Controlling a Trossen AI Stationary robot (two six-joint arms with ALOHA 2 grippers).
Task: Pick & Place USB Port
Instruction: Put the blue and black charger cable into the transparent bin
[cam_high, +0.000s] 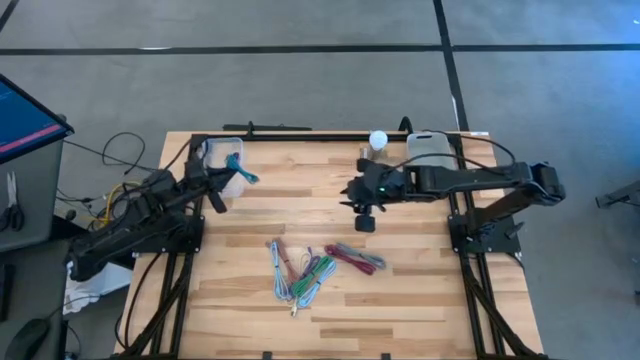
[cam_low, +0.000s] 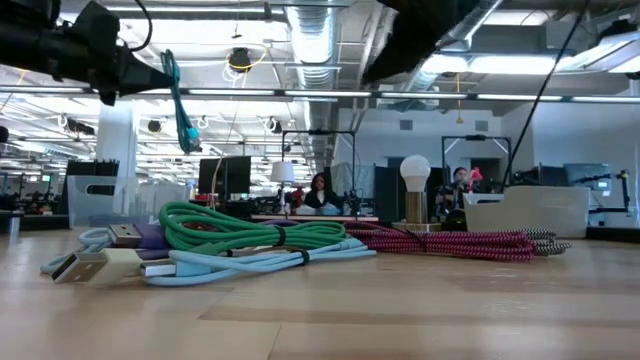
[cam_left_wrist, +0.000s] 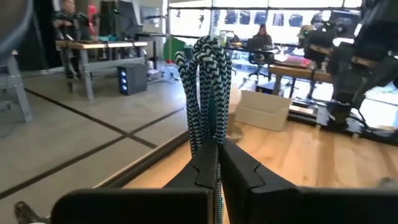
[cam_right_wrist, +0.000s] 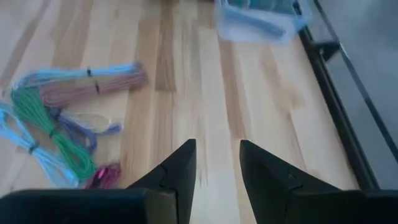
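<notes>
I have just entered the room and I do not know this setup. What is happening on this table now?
The left gripper is shut on a teal-and-black braided cable, held in the air over the clear plastic bin at the table's far left corner. The right gripper is open and empty, above bare wood near the table's middle. Several more coiled cables, green, light blue and red, lie on the wooden table.

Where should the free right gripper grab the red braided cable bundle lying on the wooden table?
Grip the red braided cable bundle across its banded middle, from straight above: it lies flat, and the green cable crowds one end. The right gripper is open.
</notes>
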